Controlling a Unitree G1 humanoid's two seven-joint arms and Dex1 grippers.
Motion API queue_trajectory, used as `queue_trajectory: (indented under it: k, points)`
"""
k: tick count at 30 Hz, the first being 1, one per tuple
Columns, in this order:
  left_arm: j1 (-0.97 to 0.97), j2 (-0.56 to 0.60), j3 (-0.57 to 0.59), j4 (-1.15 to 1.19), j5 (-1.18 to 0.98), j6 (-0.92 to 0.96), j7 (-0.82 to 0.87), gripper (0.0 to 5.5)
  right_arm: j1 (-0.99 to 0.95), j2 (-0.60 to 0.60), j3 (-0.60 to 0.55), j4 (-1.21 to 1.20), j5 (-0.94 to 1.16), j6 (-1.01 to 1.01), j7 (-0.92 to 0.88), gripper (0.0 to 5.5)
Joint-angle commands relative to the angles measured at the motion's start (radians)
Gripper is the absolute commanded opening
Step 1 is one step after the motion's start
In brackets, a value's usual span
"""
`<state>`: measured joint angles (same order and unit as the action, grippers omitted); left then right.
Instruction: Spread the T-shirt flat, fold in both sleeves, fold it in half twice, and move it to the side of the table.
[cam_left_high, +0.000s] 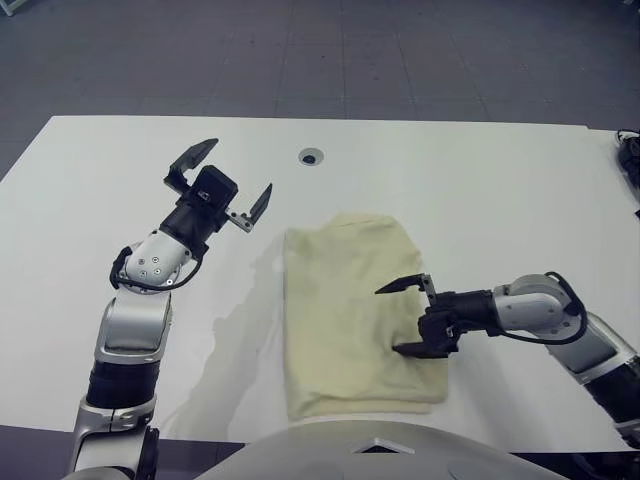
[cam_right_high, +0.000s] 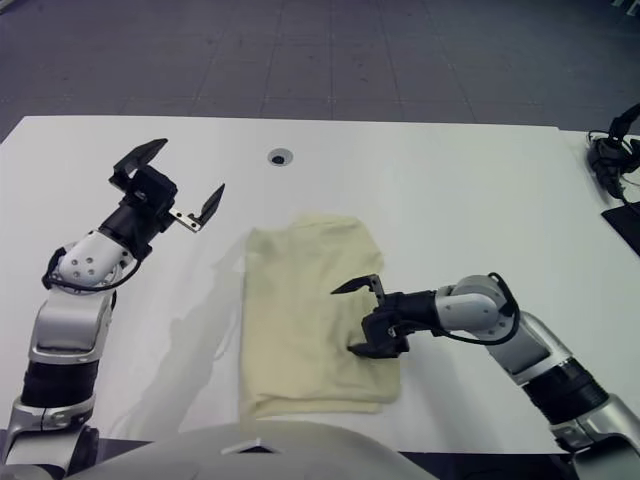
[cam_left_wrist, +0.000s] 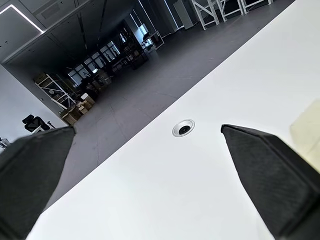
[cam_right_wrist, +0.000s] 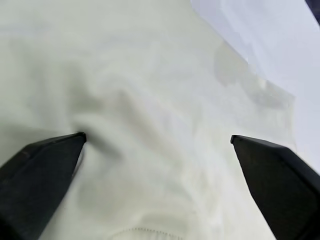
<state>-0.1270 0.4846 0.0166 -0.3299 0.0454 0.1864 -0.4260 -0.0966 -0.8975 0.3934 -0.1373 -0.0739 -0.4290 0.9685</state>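
Observation:
A pale yellow T-shirt (cam_left_high: 340, 300) lies folded into a long rectangle on the white table (cam_left_high: 480, 180), near its front edge. My right gripper (cam_left_high: 405, 318) is open over the shirt's right side, one fingertip pressing into the cloth (cam_right_wrist: 150, 125). My left gripper (cam_left_high: 218, 182) is open and raised above the table, left of the shirt's far corner and apart from it. In the left wrist view its fingers (cam_left_wrist: 270, 170) frame bare table.
A round cable grommet (cam_left_high: 311, 156) sits in the table behind the shirt. Dark cables and gear (cam_right_high: 610, 160) lie at the table's far right edge. Bare table stretches to the left and right of the shirt.

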Motion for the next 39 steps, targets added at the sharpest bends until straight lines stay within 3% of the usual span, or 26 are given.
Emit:
queue_trajectory:
  k: [1,8,12,15,18,25,30,38,39]
  points:
    - [0.02,0.008,0.012,-0.019,-0.006,0.002,-0.005,5.37,-0.031,0.029,-0.092,0.054,-0.016,-0.023,-0.081,5.4]
    - [0.082,0.046,0.041,-0.09,-0.043,-0.04,-0.057,5.37,0.031,0.081,-0.287,-0.055,0.284,0.011,-0.123,5.4]
    - [0.267,0.139,0.081,-0.196,-0.083,-0.14,-0.188,5.37,0.163,0.049,-0.411,-0.103,0.466,0.018,-0.051,5.4]
    - [0.501,0.246,0.036,-0.279,-0.045,-0.269,-0.32,5.37,0.265,-0.013,-0.435,-0.037,0.387,-0.101,0.049,5.4]
    - [0.641,0.312,-0.019,-0.304,0.115,-0.404,-0.346,5.37,0.304,-0.061,-0.452,0.088,0.285,-0.251,0.106,5.4]
    - [0.716,0.349,-0.044,-0.302,0.304,-0.568,-0.321,5.37,0.29,-0.137,-0.431,0.337,0.083,-0.532,0.106,5.4]
    - [0.672,0.334,-0.15,-0.242,0.401,-0.61,-0.325,5.37,0.272,-0.153,-0.374,0.409,-0.021,-0.635,0.072,5.4]
    - [0.602,0.314,-0.267,-0.179,0.489,-0.648,-0.3,4.16,0.211,-0.151,-0.237,0.421,-0.054,-0.706,0.032,5.4]
    - [0.599,0.313,-0.272,-0.176,0.491,-0.649,-0.295,3.98,0.207,-0.15,-0.22,0.417,-0.055,-0.708,0.029,5.19]
